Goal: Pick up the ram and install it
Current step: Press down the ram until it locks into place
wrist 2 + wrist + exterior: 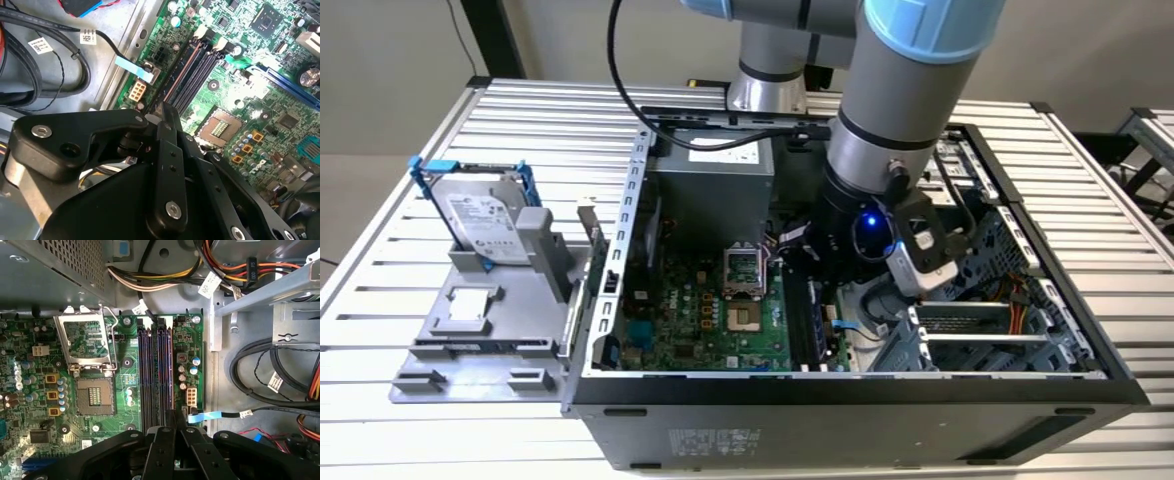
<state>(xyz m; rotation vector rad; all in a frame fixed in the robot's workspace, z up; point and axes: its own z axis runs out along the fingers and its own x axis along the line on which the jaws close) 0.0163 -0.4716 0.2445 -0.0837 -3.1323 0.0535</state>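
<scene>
- One hard drive (480, 215) in a blue frame stands upright in a grey holder (480, 330) on the slatted bench (560, 110), at 9 o'clock of the open computer case (854, 385) in the exterior view.
- Inside the case lies the green motherboard (707, 320); its processor socket (744, 265) sits near the middle.
- Four long memory slots (155, 370) run at 3 o'clock of the socket.
- The arm (894, 110) reaches down into the case from 12 o'clock.
- The gripper (176, 414) hangs just over one end of the slots, fingers pressed together.
- The ram: I cannot tell whether it sits in a slot or between the fingers.
</scene>
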